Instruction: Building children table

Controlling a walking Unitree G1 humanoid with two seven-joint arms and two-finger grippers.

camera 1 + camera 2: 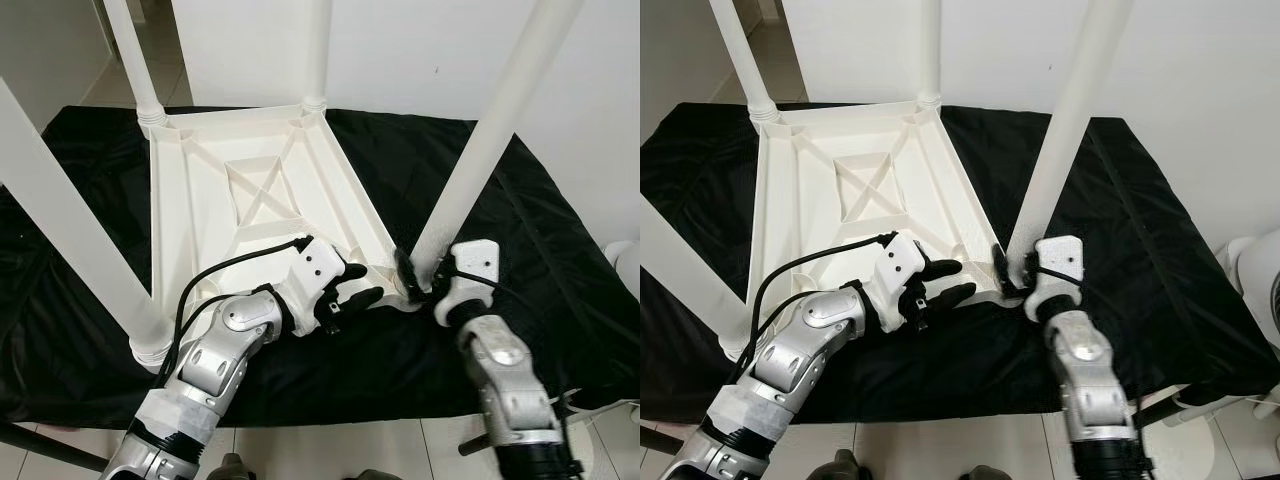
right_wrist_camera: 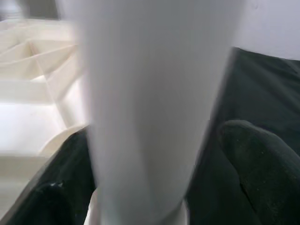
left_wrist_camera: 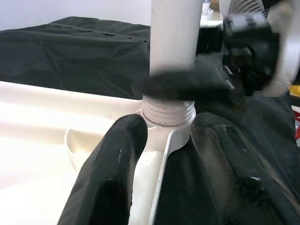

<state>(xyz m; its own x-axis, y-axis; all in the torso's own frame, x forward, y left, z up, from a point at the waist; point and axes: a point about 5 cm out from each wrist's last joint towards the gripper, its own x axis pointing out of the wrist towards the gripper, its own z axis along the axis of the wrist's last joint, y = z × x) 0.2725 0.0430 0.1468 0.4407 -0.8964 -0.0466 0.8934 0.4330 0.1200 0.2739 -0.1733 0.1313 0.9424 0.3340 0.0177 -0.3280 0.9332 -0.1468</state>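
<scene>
A white plastic children's table [image 1: 260, 190] lies upside down on a black cloth, its legs pointing up. My right gripper [image 1: 415, 272] is open around the base of the near-right leg [image 1: 480, 150], just above its threaded socket [image 3: 168, 112]; the leg [image 2: 150, 93] stands between both fingers. My left gripper [image 1: 362, 284] is open beside that same corner. One of its fingers [image 3: 117, 159] lies over the table's underside, the other over the cloth, with the table's rim [image 3: 161, 164] between them.
Three more legs stand up: far left [image 1: 135, 60], far right [image 1: 318, 50] and near left [image 1: 70, 230]. The black cloth [image 1: 560, 260] covers the whole work surface. A white rounded object [image 1: 1250, 270] stands off to the right. A white wall is behind.
</scene>
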